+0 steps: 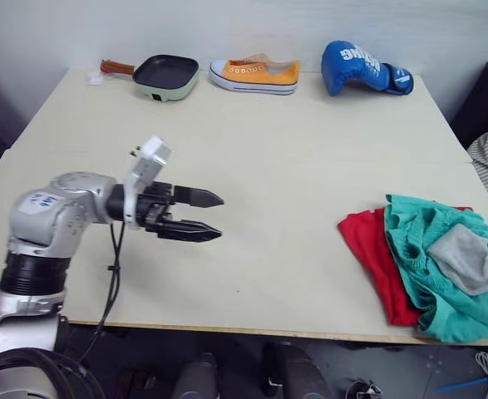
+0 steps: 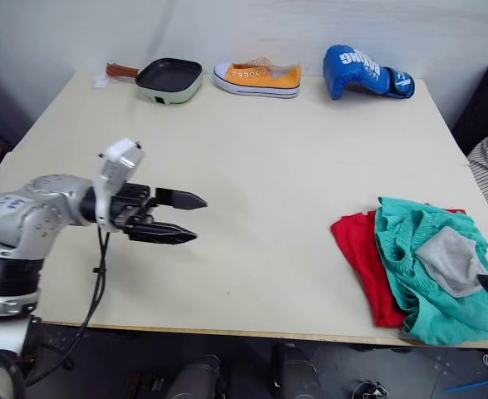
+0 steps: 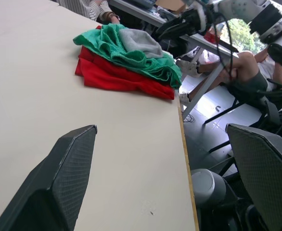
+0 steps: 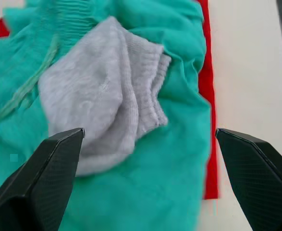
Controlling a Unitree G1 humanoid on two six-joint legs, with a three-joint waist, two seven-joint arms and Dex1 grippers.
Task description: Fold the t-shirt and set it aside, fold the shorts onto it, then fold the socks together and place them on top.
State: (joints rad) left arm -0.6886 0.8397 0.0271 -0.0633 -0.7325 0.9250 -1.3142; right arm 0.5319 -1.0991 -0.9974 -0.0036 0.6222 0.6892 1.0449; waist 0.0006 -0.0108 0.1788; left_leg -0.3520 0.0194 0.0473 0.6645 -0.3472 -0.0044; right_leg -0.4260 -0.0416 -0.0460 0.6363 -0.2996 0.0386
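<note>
The socks (image 1: 468,258) lie bundled on the shorts (image 1: 431,274), which sit on the t-shirt (image 1: 372,253) at the frame's lower right — the stack looks complete. The right gripper (image 4: 145,159) hovers over it, fingers spread and empty. The left gripper (image 1: 204,216) hangs parted at centre-left. Next, probably just pulling clear.
</note>
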